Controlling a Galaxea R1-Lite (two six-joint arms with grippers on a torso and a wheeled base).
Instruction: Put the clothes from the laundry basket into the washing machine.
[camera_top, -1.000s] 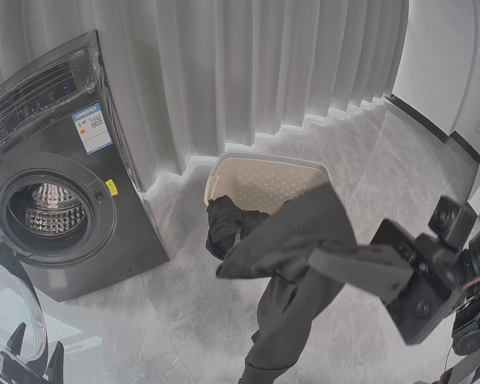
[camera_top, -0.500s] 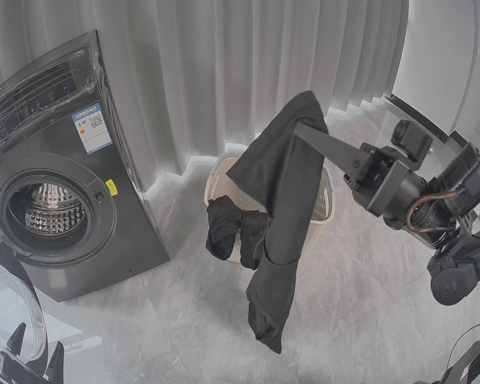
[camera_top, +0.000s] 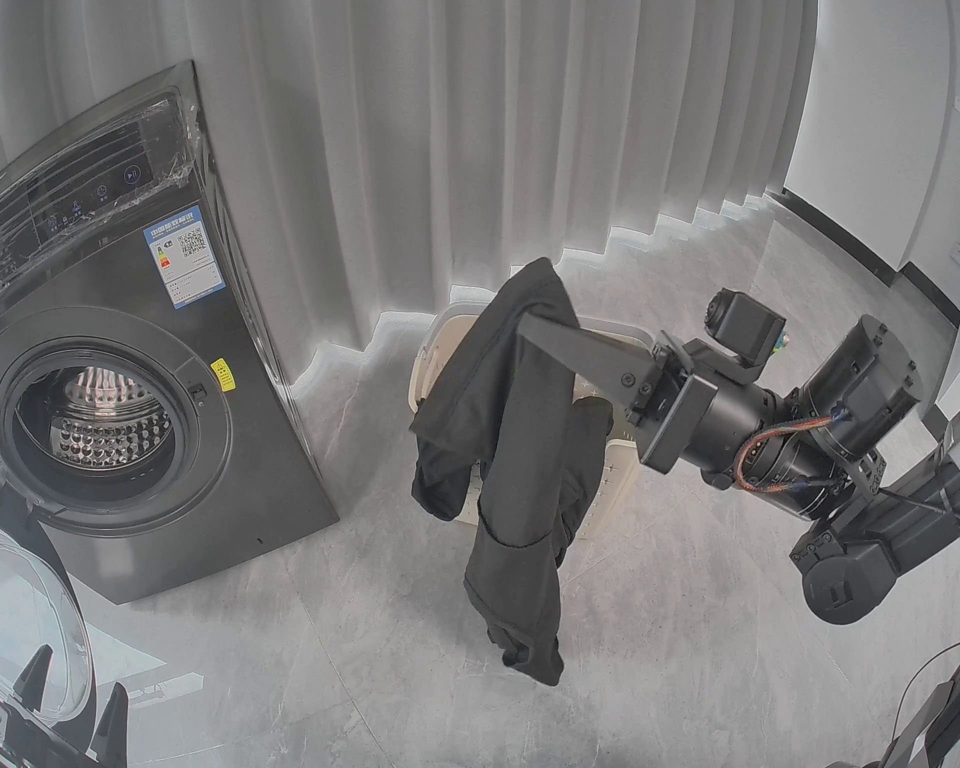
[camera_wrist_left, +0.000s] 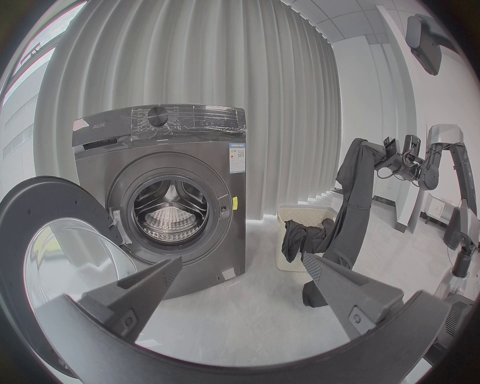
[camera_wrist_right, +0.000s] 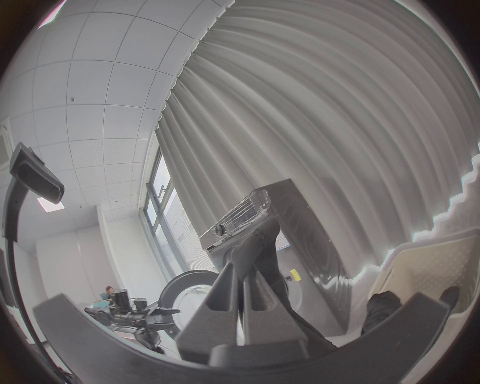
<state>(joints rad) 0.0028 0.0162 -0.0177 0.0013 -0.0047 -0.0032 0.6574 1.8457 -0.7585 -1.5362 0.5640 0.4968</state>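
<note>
My right gripper is shut on a long dark garment, which hangs from it over the near side of the cream laundry basket; the lower end dangles just above the floor. In the right wrist view the cloth is pinched between the closed fingers. A second dark garment is draped over the basket's rim. The grey washing machine stands to the left with its drum exposed. My left gripper is open and empty, low in front of the machine.
The machine's round glass door is swung open toward me beside the left gripper. White curtains hang behind the machine and basket. Bare grey floor lies between the basket and the machine.
The right gripper kept hold of the dark garment and carried it a short way across and slightly lower. The left arm has stayed still.
</note>
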